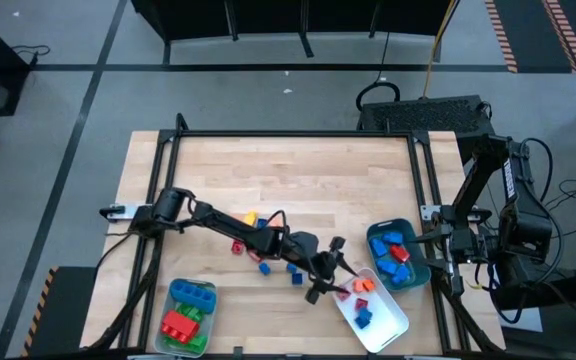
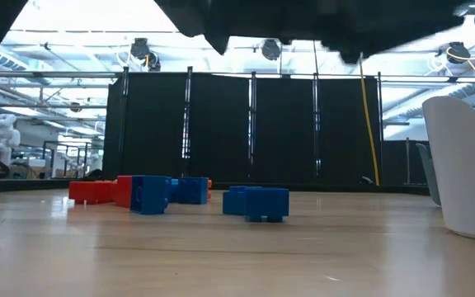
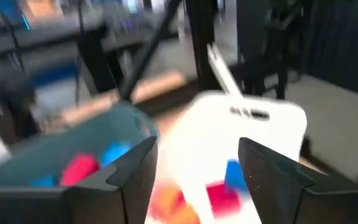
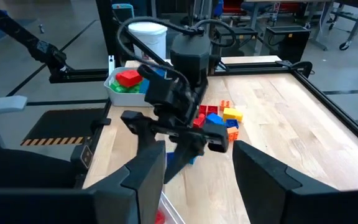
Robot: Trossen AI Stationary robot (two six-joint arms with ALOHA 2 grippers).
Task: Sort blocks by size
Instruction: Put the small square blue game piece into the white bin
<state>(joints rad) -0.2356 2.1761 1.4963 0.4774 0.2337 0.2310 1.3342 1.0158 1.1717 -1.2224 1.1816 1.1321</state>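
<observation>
My left gripper (image 1: 346,280) (image 3: 197,146) stands open well above the far-left end of the white tray (image 1: 386,325), with nothing between its fingers. Orange (image 3: 174,203), red (image 3: 222,196) and blue (image 3: 232,173) blocks lie in that tray. The teal tray (image 1: 415,275) beside it holds blue and red blocks (image 1: 396,252). A few blue blocks (image 1: 294,270), a red one (image 1: 238,247) and a yellow-orange one (image 1: 250,217) lie loose on the table. My right gripper (image 4: 197,149) waits open, raised at the table's right edge.
A pale tray (image 1: 174,290) at the near left holds green, red and blue blocks. The left arm stretches across the middle of the table over the loose blocks. The far half of the table top (image 1: 288,170) is bare wood.
</observation>
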